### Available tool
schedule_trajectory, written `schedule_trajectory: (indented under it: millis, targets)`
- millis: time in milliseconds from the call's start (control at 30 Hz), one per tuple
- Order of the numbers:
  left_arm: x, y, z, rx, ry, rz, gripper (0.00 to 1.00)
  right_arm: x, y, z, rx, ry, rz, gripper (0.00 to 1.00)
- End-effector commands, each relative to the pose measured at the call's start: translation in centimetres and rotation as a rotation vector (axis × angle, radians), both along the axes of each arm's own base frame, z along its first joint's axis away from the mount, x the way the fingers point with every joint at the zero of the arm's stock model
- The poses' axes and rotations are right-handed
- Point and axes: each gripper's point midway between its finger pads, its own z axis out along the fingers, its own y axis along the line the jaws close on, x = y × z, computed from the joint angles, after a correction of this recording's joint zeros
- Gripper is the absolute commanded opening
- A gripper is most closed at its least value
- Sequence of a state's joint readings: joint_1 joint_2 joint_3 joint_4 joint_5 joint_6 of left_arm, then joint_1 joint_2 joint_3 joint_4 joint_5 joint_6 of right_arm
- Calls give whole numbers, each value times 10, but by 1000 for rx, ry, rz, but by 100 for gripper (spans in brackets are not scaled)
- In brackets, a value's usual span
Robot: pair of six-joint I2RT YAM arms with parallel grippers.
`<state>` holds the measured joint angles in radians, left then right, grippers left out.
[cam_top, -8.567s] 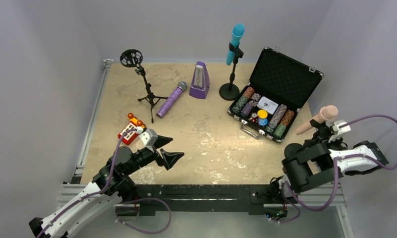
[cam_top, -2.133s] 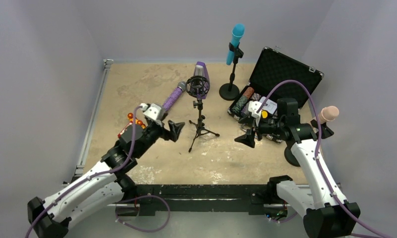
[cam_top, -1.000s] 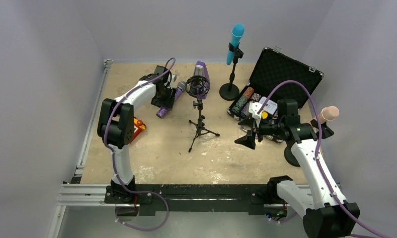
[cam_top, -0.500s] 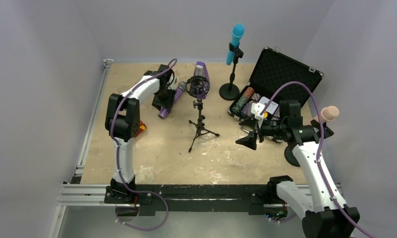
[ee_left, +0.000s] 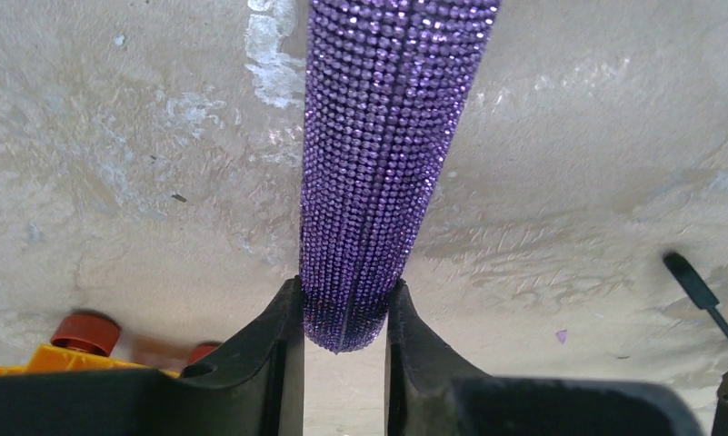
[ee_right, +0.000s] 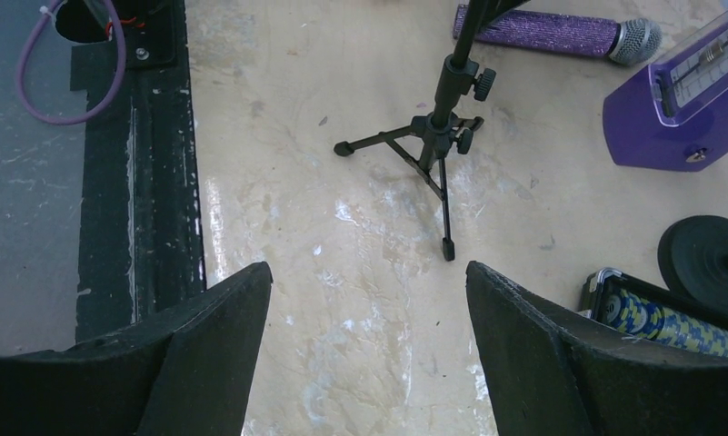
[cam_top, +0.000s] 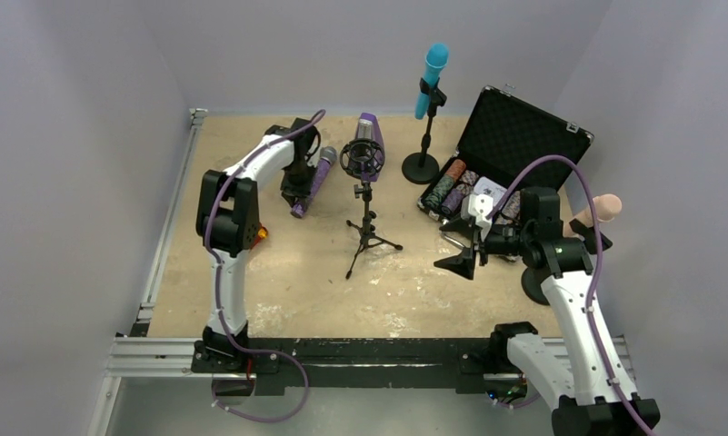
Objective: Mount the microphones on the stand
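Note:
The glittery purple microphone lies on the table, its grey mesh head toward the small tripod stand with an empty round cradle. My left gripper is shut on the microphone's tail end, one finger pressed on each side. The cyan microphone stands clipped in a round-base stand at the back. At the far right, the pink microphone sits on another stand. My right gripper hangs open and empty, right of the tripod.
A purple metronome stands just behind the tripod's cradle. An open black case of poker chips sits at the back right. A red and orange toy lies near the left arm.
My left gripper's jaws have narrowed onto the purple microphone's tail. The right arm has moved left toward the middle of the table, its jaws now wide.

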<state>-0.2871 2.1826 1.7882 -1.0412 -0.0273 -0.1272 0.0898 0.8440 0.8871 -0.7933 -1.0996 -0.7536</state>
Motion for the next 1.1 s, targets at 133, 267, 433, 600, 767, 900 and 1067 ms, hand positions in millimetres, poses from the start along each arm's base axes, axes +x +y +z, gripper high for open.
schedule_trajectory:
  millis: [133,267,433,600,767,900,1067]
  targets:
    - [-43,-3,5,-80,68,36,3,-9,2,22,33,-73,33,82]
    - [-97,-12,3,-155,84,69,3,-11,2,25,40,-93,35,82]
    - [-151,-10,10,-188,64,104,19,-13,3,24,44,-83,48,82]
    - [-137,-1,14,-133,19,98,57,-13,3,24,44,-77,56,82]
    - [-97,-15,14,-136,20,83,59,-14,3,22,43,-81,54,82]
    - [-88,-21,0,-131,69,83,59,-14,3,23,46,-81,52,82]
    - [-99,-25,-14,-134,136,80,57,-14,3,24,48,-80,53,82]
